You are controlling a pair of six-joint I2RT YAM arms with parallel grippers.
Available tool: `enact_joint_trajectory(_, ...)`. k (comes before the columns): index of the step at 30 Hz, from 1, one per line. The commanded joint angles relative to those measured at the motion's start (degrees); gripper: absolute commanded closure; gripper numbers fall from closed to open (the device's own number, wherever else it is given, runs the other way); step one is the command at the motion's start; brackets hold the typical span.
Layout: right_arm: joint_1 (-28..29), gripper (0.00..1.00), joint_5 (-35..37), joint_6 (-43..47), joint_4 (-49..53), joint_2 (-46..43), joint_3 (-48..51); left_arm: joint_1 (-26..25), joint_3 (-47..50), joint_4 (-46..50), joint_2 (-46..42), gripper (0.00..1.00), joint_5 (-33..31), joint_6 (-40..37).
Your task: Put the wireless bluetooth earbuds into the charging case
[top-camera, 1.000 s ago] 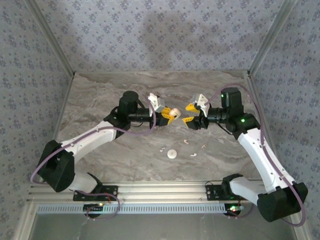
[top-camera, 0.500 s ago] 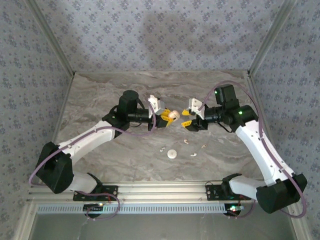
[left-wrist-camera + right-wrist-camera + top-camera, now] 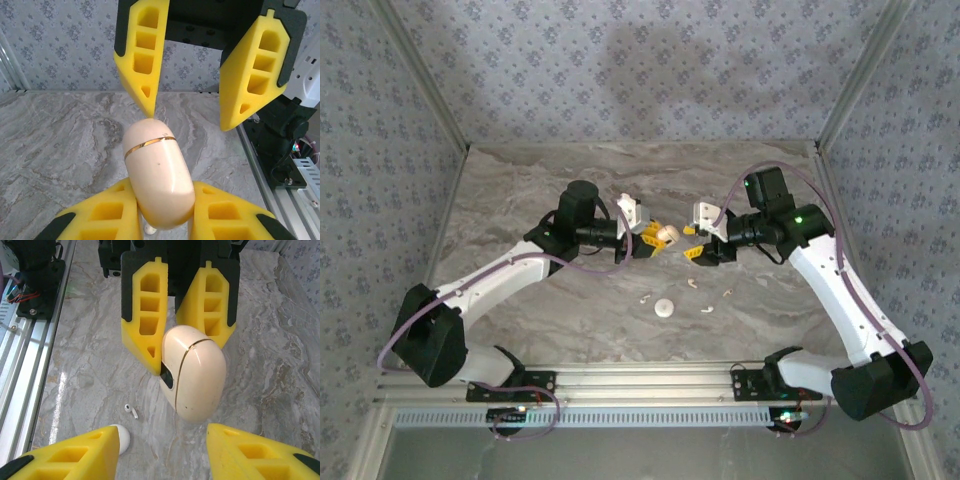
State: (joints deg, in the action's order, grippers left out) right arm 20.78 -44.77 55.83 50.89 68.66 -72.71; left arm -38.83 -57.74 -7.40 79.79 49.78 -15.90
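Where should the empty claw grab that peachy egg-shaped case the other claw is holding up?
Grab the free rounded end past the gold seam, because the left claw clamps the other end of the case. The open right claw faces that free end, so it should probably come straight on, one finger on each curved side.

grey marbled table (image 3: 520, 190), floral-patterned walls (image 3: 640, 70), aluminium rail (image 3: 640, 380) along near edge

Bright even light, soft shadow on the back wall (image 3: 640, 60), sheen on the charging case (image 3: 160, 185).
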Motion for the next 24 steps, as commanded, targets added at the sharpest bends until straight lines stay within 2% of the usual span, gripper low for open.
enact_joint_trajectory(1,0.0,0.48,-1.1,1.2,2.6,-0.8,-2.4,0.1,-2.5,0.6,-1.9,0.8,2.9,-2.2)
enact_joint_trajectory(18,0.3,0.49,-6.7,0.2,0.1,2.0,-4.6,0.0,-4.0,3.0,-2.0,0.8,6.6,-5.0)
enact_joint_trajectory(24,1.5,0.5,-6.6,1.1,1.5,4.2,-6.0,-0.2,-4.0,2.9,-2.1,0.81,7.0,-4.8)
